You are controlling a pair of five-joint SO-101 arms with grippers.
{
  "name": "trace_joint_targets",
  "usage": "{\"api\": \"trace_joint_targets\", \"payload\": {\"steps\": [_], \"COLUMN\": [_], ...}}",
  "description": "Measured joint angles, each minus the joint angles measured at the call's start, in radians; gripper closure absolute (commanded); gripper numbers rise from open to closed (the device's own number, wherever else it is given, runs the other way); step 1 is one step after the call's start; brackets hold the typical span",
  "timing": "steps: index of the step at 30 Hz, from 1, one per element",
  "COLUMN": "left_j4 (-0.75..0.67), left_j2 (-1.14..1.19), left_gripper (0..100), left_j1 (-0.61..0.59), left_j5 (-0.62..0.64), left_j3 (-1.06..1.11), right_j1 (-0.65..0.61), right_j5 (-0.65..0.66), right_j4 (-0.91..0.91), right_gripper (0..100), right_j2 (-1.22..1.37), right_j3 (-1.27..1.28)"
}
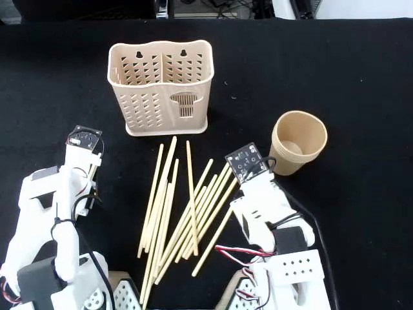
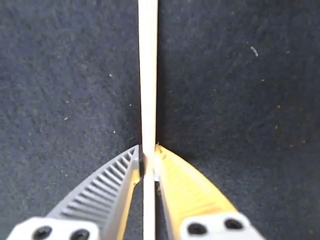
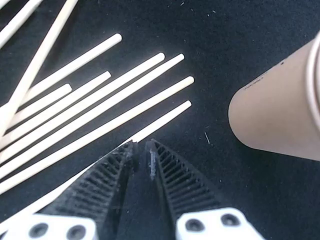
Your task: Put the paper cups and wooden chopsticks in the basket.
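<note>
Barely begun: nothing visibly delivered. Far centre, basket [image 1: 161, 103], apparently holding nothing. Right, paper cup [image 1: 298, 142], upright, well apart from basket. Near centre, chopsticks [image 1: 187, 206], fanned loose. Left gripper [image 2: 148, 152] clenched on single chopstick [image 2: 148, 75]; right gripper [image 3: 141, 147] pinched together, grasping nothing.

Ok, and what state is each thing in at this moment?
Basket: upright, nothing seen inside.
Paper cup: upright on the table, outside the basket.
Loose chopsticks: lying in a scattered pile on the table.
Left gripper: jaws shut on one chopstick.
Right gripper: jaws shut, holding nothing, over the pile beside the cup.
</note>
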Motion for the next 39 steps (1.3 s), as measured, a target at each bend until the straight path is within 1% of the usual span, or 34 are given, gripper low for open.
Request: {"api": "trace_joint_targets", "payload": {"steps": [7, 10, 13, 18, 20, 22, 26, 29, 32, 35, 39], "left_j4": [0.000, 0.006, 0.052, 0.132, 0.143, 0.146, 0.146, 0.146, 0.137, 0.068, -0.107], "left_j2": [-0.006, -0.063, -0.169, -0.387, -0.474, -0.559, -0.720, -0.810, -0.836, -0.832, -0.783], "left_gripper": [97, 97, 97, 97, 97, 97, 97, 97, 97, 97, 97], "left_j1": [0.000, 0.000, -0.008, -0.055, -0.075, -0.091, -0.097, -0.095, -0.063, -0.031, 0.057], "left_j5": [0.000, 0.000, 0.000, 0.000, 0.000, 0.028, 0.150, 0.287, 0.431, 0.568, 0.729], "left_j3": [0.002, 0.021, 0.038, 0.046, 0.046, 0.046, 0.035, -0.029, -0.124, -0.229, -0.336], "right_j1": [0.000, 0.000, 0.000, 0.000, 0.000, 0.000, 0.000, 0.000, 0.000, 0.000, 0.000], "right_j5": [0.000, 0.000, 0.000, 0.000, 0.000, 0.000, 0.000, 0.000, 0.000, 0.000, 0.000], "right_j4": [0.000, 0.000, 0.000, 0.000, 0.000, 0.000, 0.000, 0.000, 0.000, 0.000, 0.000], "right_gripper": [94.9, 94.9, 94.9, 94.9, 94.9, 94.9, 94.9, 94.9, 94.9, 94.9, 94.9], "right_j2": [0.000, 0.000, 0.000, 0.000, 0.000, 0.000, 0.000, 0.000, 0.000, -0.002, -0.006], "right_j3": [0.000, 0.000, 0.000, 0.000, 0.000, 0.000, 0.000, 0.000, 0.000, 0.003, 0.017]}}
